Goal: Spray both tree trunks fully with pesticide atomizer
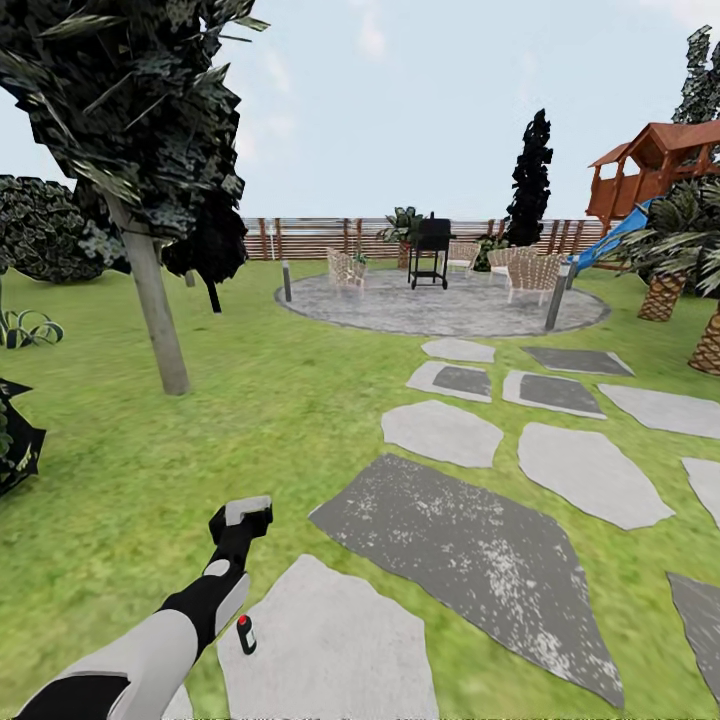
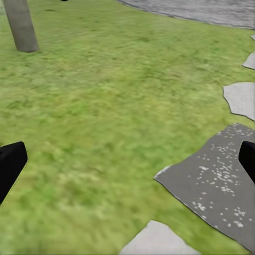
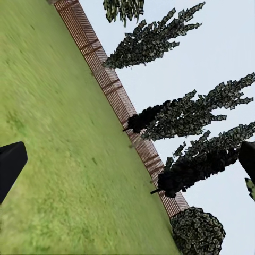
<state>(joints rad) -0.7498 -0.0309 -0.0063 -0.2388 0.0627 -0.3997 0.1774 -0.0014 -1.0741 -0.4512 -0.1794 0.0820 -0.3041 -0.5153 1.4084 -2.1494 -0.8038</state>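
Observation:
The pesticide atomizer [image 1: 246, 635], a tiny black bottle with a red tip, stands on a pale stepping stone [image 1: 330, 650] close in front of me. My left arm reaches forward just left of it, and my left gripper [image 1: 246, 515] hangs above the grass beyond the bottle, holding nothing. In the left wrist view that gripper [image 2: 127, 159] is open over lawn, with a tree trunk [image 2: 20, 24] far ahead. One tree [image 1: 140, 110] with a straight grey trunk [image 1: 155, 300] stands on the lawn at the left. My right gripper [image 3: 127, 164] is open, facing lawn and fence.
Grey stepping stones [image 1: 470, 550] run from me toward a round paved patio [image 1: 440, 305] with a grill [image 1: 431, 250] and chairs. A wooden playset [image 1: 655, 170] and palms [image 1: 665, 285] stand at the right. A slatted fence [image 1: 320, 238] and dark cypresses [image 1: 530, 180] close the back.

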